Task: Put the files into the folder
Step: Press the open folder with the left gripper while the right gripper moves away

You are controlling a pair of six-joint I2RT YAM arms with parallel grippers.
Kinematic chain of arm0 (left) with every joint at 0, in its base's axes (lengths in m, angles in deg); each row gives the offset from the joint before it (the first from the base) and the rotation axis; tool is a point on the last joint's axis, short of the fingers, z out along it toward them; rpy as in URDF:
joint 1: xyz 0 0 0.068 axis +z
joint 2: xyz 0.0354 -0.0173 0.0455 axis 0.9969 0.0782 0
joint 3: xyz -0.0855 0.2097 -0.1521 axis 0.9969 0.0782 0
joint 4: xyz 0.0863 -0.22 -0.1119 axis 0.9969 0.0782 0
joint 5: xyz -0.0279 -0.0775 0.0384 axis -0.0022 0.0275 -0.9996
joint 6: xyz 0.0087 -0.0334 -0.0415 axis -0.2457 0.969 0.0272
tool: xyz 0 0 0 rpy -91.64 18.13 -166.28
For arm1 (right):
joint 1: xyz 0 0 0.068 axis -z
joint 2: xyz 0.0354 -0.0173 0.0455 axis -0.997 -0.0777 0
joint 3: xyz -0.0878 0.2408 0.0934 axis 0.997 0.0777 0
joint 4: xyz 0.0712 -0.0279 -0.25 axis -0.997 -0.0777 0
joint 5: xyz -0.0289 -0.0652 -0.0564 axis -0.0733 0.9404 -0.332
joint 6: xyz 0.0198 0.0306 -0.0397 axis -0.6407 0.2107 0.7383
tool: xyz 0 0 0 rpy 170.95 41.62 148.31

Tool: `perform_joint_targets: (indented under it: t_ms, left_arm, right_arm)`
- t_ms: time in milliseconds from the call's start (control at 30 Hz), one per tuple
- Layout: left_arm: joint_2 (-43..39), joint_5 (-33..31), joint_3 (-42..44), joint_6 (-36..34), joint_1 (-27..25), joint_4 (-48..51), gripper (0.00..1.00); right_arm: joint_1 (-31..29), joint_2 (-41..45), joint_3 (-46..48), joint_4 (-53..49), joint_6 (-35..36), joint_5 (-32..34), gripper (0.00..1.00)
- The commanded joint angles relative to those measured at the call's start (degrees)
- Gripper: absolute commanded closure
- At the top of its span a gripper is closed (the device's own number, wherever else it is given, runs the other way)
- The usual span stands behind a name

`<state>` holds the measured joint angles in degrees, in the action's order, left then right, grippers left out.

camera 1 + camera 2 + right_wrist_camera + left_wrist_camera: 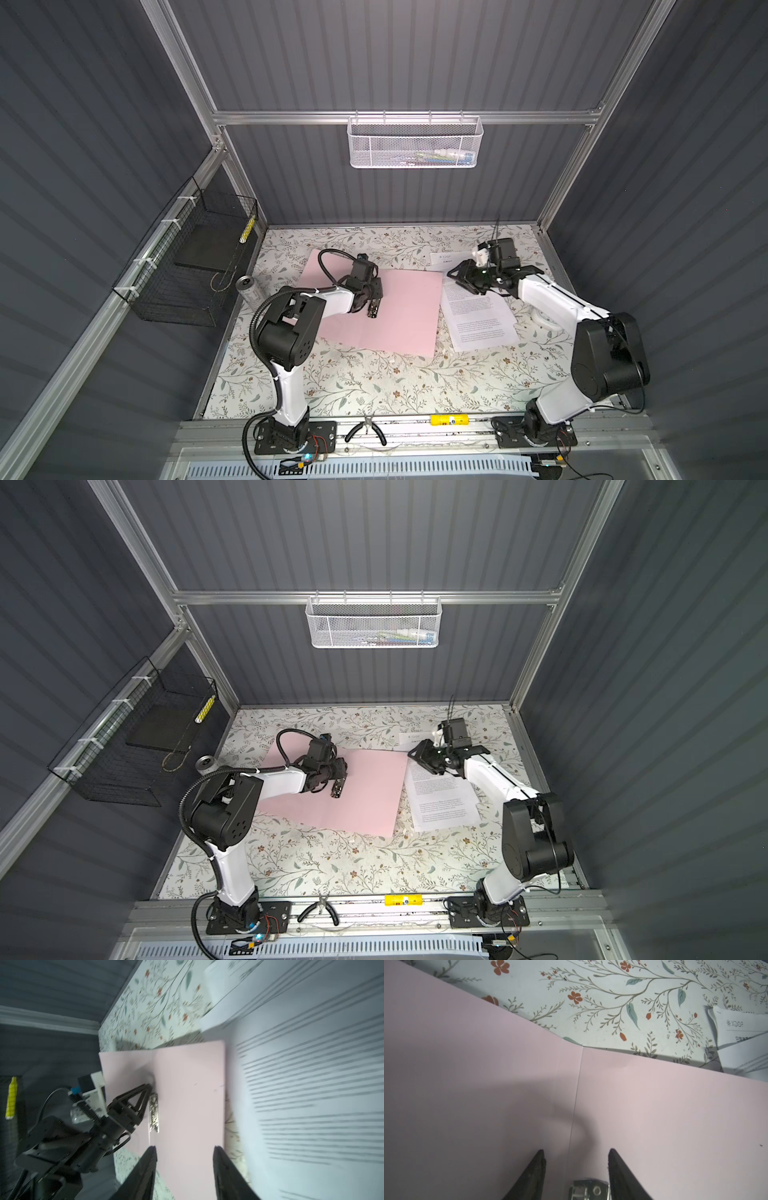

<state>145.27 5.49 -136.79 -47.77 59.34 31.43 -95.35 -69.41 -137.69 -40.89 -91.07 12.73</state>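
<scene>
Left wrist view: the spread, empty left end effector [576, 1150] hangs over the crease of the open thin pale pink rectangular folder [654, 1105]. The right end effector [185, 1147], also spread, hovers above white printed paper sheets [478, 316] just beside it; best pinch their edge low.

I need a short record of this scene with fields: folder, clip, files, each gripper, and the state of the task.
folder: pale pink, open and flat on the floral table
clip: metal, on the folder's fold
files: white printed sheets on the table beside the folder's right edge, none inside it
left gripper: over the fold by the clip, jaws apart, holding nothing
right gripper: over the files' far end, jaws apart, holding nothing
task state: not done, files outside the folder
</scene>
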Motion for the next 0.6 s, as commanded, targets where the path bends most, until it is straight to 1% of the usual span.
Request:
perform_joint_targets:
  t_ms: [0, 67, 167, 200, 300, 367, 467, 500, 567]
  left_arm:
    - [-3.17, 0.09, -3.41, -0.96, -0.4, 3.66, 0.48]
    - [-3.85, 0.65, -4.48, -1.74, -0.88, 4.53, 0.48]
    - [-4.99, 0.88, -5.13, -1.88, -1.55, 5.26, 0.48]
    - [-5.44, 1.02, -5.03, -1.76, -1.72, 5.25, 0.48]
    - [-6.41, 2.29, -4.88, -1.02, -2.42, 5.07, 0.48]
    - [-7.17, 3.45, -4.76, -0.16, -3.14, 4.9, 0.48]
    - [-8.1, 3.33, -4.31, 0.08, -5.0, 4.25, 0.48]
    - [-8.19, 3.53, -4.31, 0.23, -5.43, 4.28, 0.48]
    - [-8.26, 4.13, -4.65, 0.66, -6.38, 4.49, 0.49]
  right_arm:
    - [5.33, 3.08, 0.88, -6.32, 6.76, 5.82, 0.51]
    - [8.13, 3.96, 0.54, -10.13, 9.71, 9.97, 0.51]
    - [11.8, 5.45, 0.95, -13.22, 12.62, 12.35, 0.51]
    - [12.99, 5.81, 1.27, -13.89, 13.32, 12.2, 0.51]
    - [16.2, 7.18, 4.44, -13.99, 15.38, 8.97, 0.53]
    - [17.32, 8.69, 8.1, -12.09, 15.69, 8.17, 0.54]
    - [19.05, 9.66, 12.41, -7.43, 15.25, 7.03, 0.55]
    - [19.4, 9.47, 12.74, -7.25, 15.27, 5.02, 0.56]
    - [19.56, 8.54, 11.88, -8.6, 16.0, 5.37, 0.59]
